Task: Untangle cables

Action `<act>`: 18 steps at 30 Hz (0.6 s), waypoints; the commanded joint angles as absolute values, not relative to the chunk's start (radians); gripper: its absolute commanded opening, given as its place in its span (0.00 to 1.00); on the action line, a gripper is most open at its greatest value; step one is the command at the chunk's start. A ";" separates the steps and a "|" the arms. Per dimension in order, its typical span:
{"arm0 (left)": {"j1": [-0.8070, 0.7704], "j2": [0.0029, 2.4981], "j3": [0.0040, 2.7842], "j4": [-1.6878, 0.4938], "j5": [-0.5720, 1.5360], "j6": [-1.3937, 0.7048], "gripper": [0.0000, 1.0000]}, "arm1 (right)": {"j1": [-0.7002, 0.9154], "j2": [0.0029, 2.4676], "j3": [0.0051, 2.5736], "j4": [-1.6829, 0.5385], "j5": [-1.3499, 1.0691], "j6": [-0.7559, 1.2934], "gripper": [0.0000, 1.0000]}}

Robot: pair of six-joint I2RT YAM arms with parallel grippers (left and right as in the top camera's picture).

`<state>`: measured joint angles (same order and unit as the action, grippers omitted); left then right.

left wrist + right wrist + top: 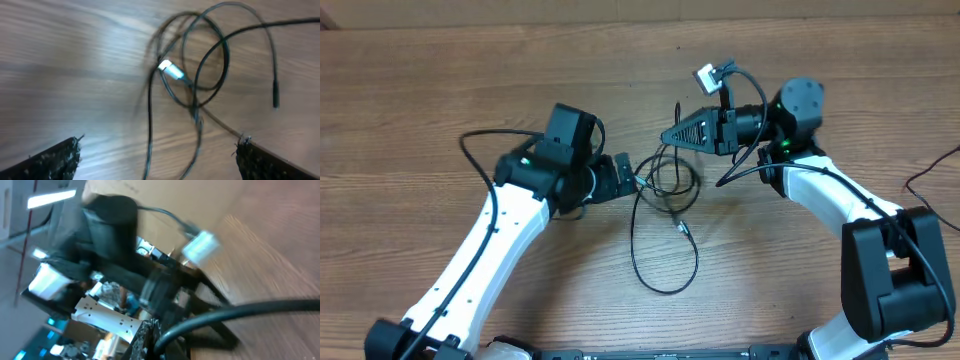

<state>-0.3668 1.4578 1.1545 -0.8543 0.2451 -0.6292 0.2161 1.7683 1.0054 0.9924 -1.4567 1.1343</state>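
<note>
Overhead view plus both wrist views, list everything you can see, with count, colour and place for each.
table: one, brown wood, under everything.
cables: tangled so the count is unclear, black, table centre, one loop trailing toward the robot's base.
silver plugs: two, inside the tangle.
arms: two, white and black, left arm and right arm flanking the tangle.
left fingers: black, open, beside the tangle.
right fingers: black, shut, at the tangle's far side; grip on a cable unclear.

Overhead faces straight down; left wrist looks closely at the same cables [171,71]; right wrist looks sideways.
</note>
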 commanded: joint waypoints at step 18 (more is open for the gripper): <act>-0.500 1.453 0.879 -0.446 0.329 -0.834 0.99 | 0.194 1.739 1.435 0.635 -1.168 1.013 0.04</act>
<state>-0.4721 1.4578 0.8845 -0.4641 0.3622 -0.8181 0.1997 1.7622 1.3174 0.8078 -1.2285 1.2076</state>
